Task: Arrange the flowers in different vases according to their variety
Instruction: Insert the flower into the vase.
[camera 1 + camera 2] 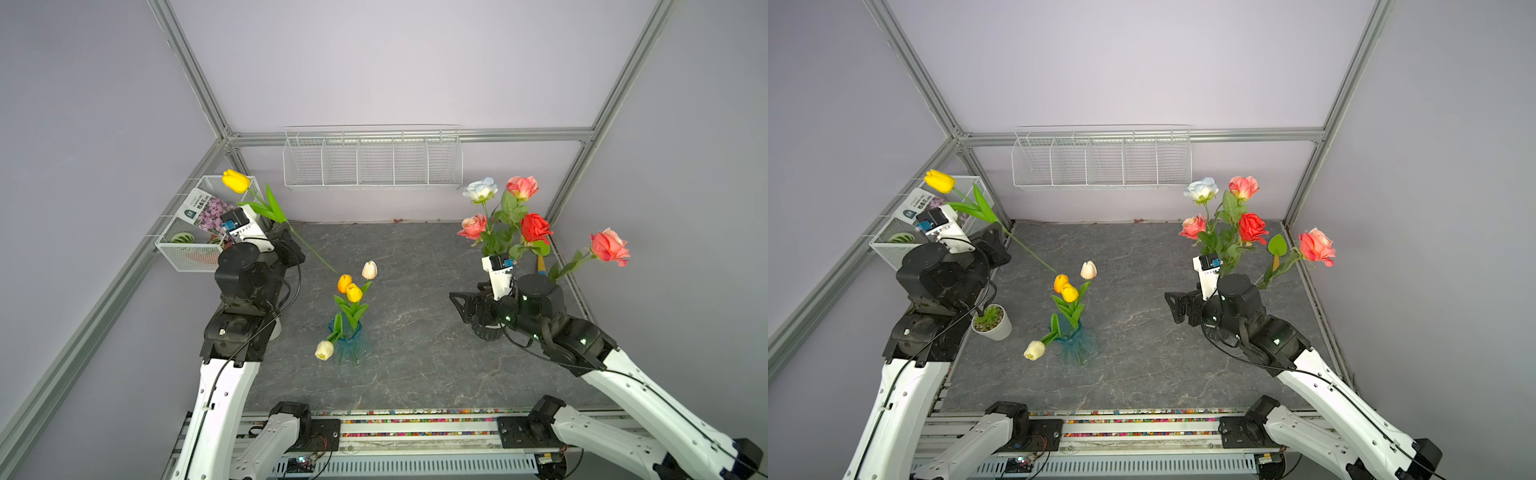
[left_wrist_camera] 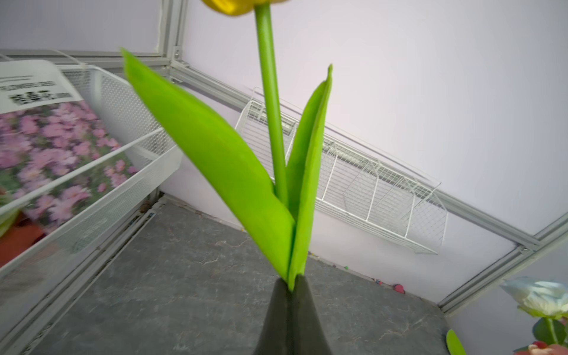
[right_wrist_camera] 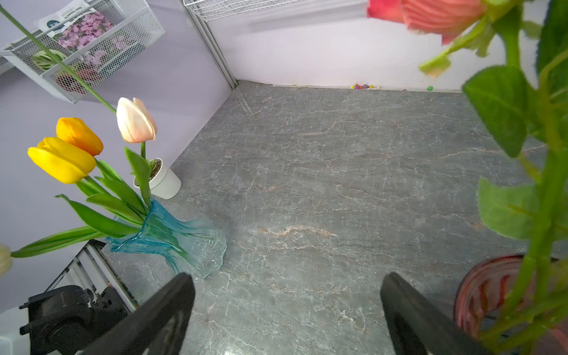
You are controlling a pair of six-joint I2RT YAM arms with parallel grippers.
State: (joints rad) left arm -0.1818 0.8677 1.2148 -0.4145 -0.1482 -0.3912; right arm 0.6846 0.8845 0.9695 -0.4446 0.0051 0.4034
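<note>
Gripping yellow tulip by stem, left gripper; right gripper wide, apparently empty, beside maroon vase.

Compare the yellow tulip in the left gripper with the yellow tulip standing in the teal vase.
The held yellow tulip is clamped at its leaf base by the shut left gripper, slanting off the table; the vase's yellow tulip sits in the teal vase. The held one is alone; the other crowds against an orange tulip. Both have smooth yellow heads and green leaves.
</note>
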